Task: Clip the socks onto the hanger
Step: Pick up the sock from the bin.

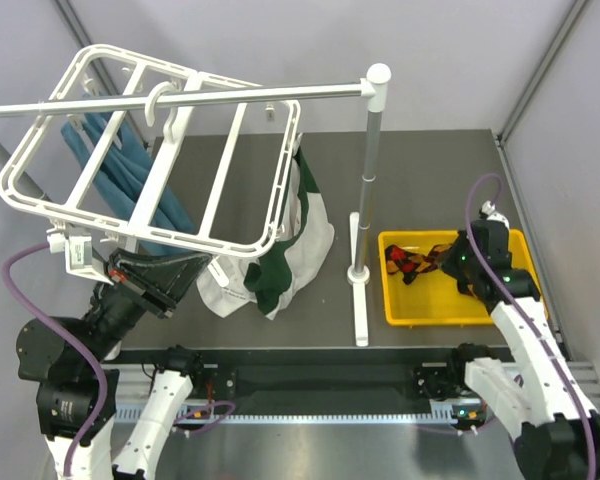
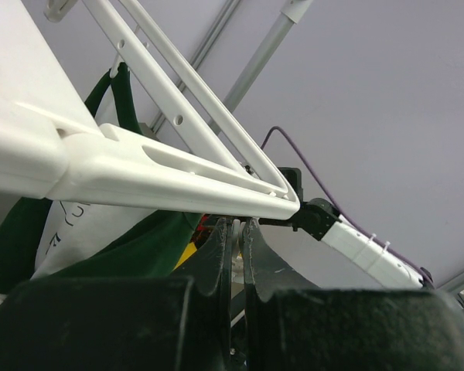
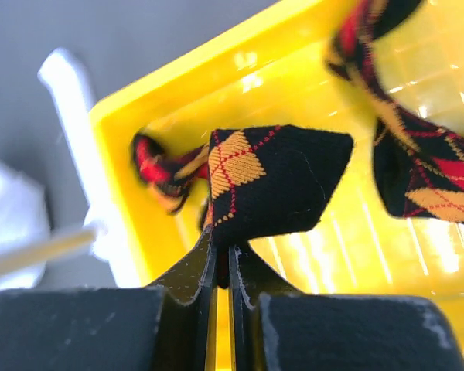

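The white hanger (image 1: 180, 241) hangs by its hook from the rail at the left. My left gripper (image 1: 208, 262) sits under its front rim, shut on a small white clip (image 2: 240, 226) below the hanger (image 2: 170, 182). A dark green and white cloth (image 1: 300, 230) and a blue one (image 1: 120, 170) hang from the frame; the green cloth (image 2: 124, 247) shows beside my left gripper (image 2: 238, 224). In the yellow tray (image 1: 450, 318), my right gripper (image 1: 450, 262) is shut on a dark argyle sock (image 3: 278, 182), pinched at its edge between the jaws of the right gripper (image 3: 224, 251). A second argyle sock (image 3: 429, 178) lies to the right.
A silver rail (image 1: 180, 97) with a white end cap crosses above the hanger, carried by an upright post (image 1: 372, 170) on a white foot (image 1: 358, 290) between the hanger and the tray. Grey walls close in the table at the back and right.
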